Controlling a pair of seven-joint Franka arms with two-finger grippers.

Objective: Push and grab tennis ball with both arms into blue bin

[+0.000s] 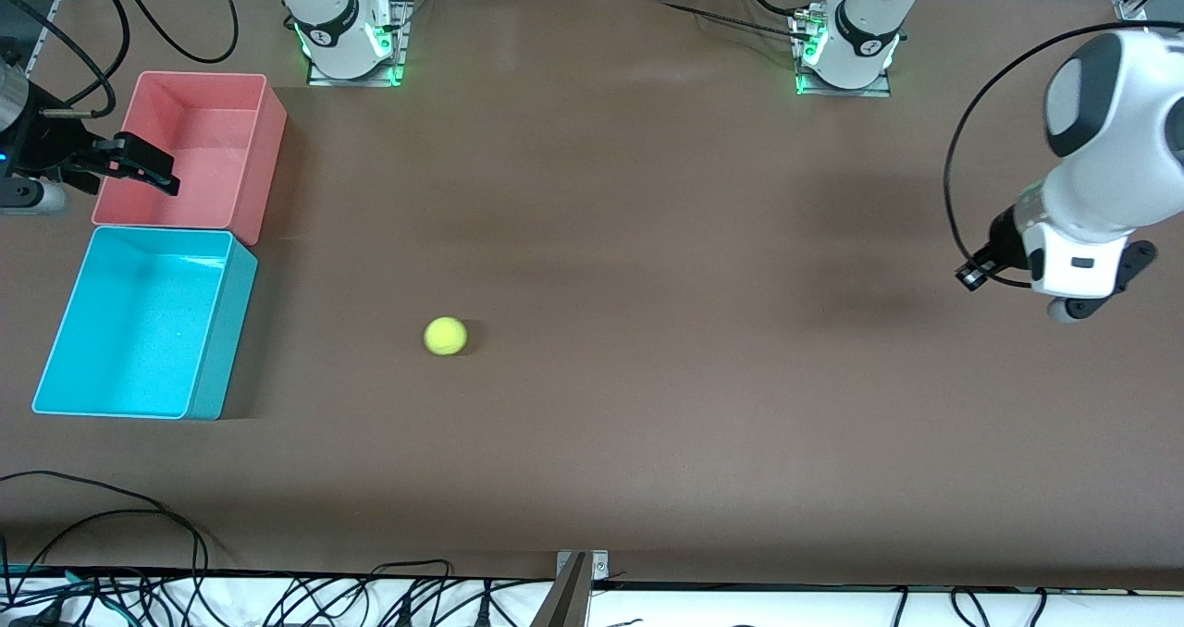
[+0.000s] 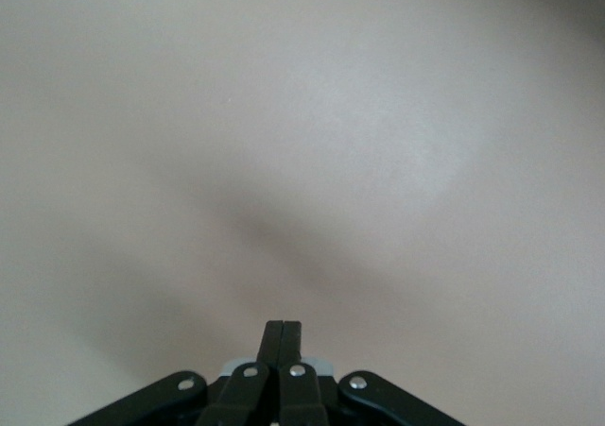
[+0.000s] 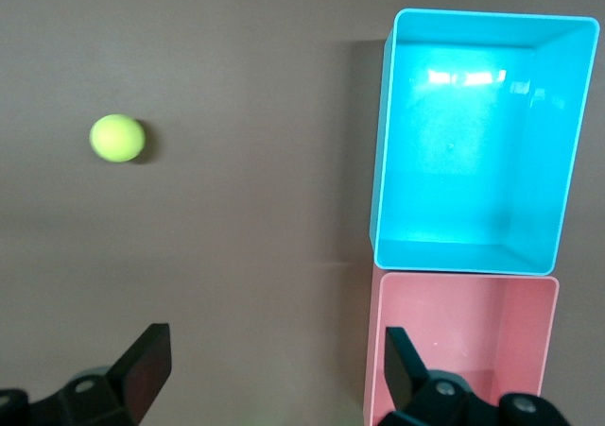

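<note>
No legible writing appears on any item. The small fuzzy yellow-green tennis ball (image 1: 445,336) rests on the brown table, near the bright cyan rectangular plastic bin (image 1: 208,350) (pink-red tub (image 1: 261,160) touching it, farther from the front camera). The right gripper (image 1: 139,166) hovers over the pink tub's edge, fingers spread. The left gripper (image 2: 282,336) hangs at the left arm's end, fingers pressed together.

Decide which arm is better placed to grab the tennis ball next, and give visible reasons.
Probably the right arm. Its tool is open over the pink bin, beside the blue bin, with the tennis ball close by. The left tool is shut over bare table at the left arm's end.
</note>
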